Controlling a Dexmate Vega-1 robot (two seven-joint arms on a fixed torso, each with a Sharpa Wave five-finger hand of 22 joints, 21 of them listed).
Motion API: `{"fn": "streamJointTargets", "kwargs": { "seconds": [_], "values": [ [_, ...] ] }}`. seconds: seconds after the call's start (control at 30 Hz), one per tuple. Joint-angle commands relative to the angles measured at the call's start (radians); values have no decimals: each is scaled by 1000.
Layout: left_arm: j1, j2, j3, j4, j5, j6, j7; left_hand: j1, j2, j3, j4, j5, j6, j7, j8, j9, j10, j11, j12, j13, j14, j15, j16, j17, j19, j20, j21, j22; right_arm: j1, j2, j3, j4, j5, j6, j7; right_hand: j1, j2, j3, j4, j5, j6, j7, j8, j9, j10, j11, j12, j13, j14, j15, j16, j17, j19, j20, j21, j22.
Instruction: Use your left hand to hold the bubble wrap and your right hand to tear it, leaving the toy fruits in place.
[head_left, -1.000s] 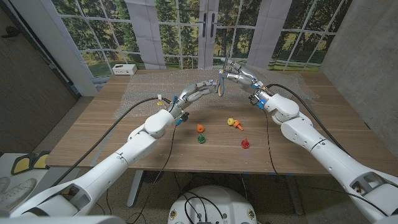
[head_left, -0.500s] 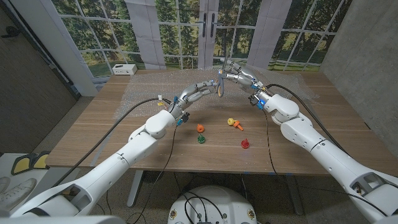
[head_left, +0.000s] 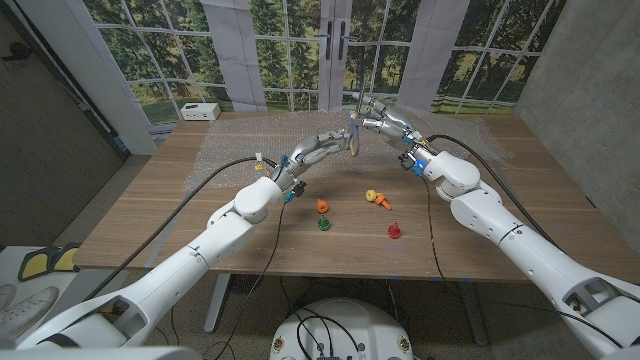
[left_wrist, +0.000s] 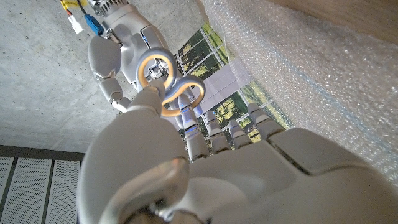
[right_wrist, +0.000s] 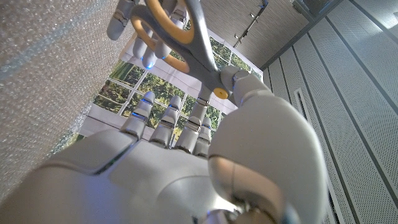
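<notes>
Fingers (head_left: 335, 139) of the left hand (head_left: 318, 148) and the right hand (head_left: 378, 120) are both closing on scissors (head_left: 352, 133), held aloft above the desk (head_left: 200, 215). Nothing is shifting since a second ago: no tearing is starting. Bubble wrap (head_left: 240, 135) is lying flat at 12 o'clock; toy fruits (head_left: 322, 205) are sitting at 6 o'clock, undisturbed.

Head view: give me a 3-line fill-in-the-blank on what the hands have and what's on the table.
1. The left hand and right hand meet above the table on a pair of yellow-handled ___.
2. Between the arms, ___ toy fruits sit on bare wood.
3. The bubble wrap lies on the table beyond the fruits, and ___ hand touches it.

Missing words: scissors; four; neither
</notes>
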Motion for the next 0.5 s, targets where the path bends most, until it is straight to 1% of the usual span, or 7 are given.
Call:
{"fn": "streamJointTargets", "kwargs": {
  "seconds": [0.03,0.17,0.23,0.3,0.4,0.5],
  "values": [
    [1,1,3,-10,10,11,7,6,-9,-3,-2,-1,4,4,-2,2,4,4,-2,1,5,-13,2,3,1,5,1,2,-3,0,-4,-5,-16,9,-9,3,16,2,4,8,7,-3,3,3,31,-29,186,35,7,-159,5,1,0,0,6,4],
    [0,0,4,-10,10,12,8,8,-10,-6,-2,-2,2,9,-3,2,4,2,-2,1,6,-13,2,3,1,6,1,2,-5,0,-4,-8,-20,11,-13,4,16,0,3,7,10,-3,3,3,31,-28,186,33,7,-160,5,2,-1,0,6,4],
    [0,-1,4,-10,8,12,7,8,-10,-8,-2,-2,2,4,-3,2,5,3,-2,1,6,-13,2,3,1,7,1,2,-7,2,-4,-10,-18,12,-16,3,16,0,3,8,10,-2,3,3,31,-29,186,33,7,-160,5,2,-1,0,6,4],
    [1,-1,4,-12,11,15,10,8,-8,-11,-1,-3,7,-10,-1,3,7,5,-2,2,6,-12,2,3,2,6,1,3,-10,4,-3,-12,-14,13,-17,4,15,1,3,8,11,-2,4,3,33,-30,187,33,7,-159,5,1,-1,0,6,4],
    [3,-3,4,-15,12,19,16,9,-5,-13,0,-3,9,-19,-1,3,7,6,-3,2,7,-12,2,3,2,7,2,3,-13,7,-5,-14,-19,21,-19,4,17,0,3,8,12,-3,4,3,33,-29,189,35,6,-160,5,2,-1,1,6,4],
    [3,-5,5,-16,12,22,18,9,-3,-15,1,-4,7,-19,-2,3,7,5,-3,2,8,-12,2,3,3,7,2,3,-16,10,-5,-19,-19,24,-24,4,17,0,3,9,13,-3,4,3,33,-33,190,36,6,-160,5,2,-1,0,6,4]
  ]
}}
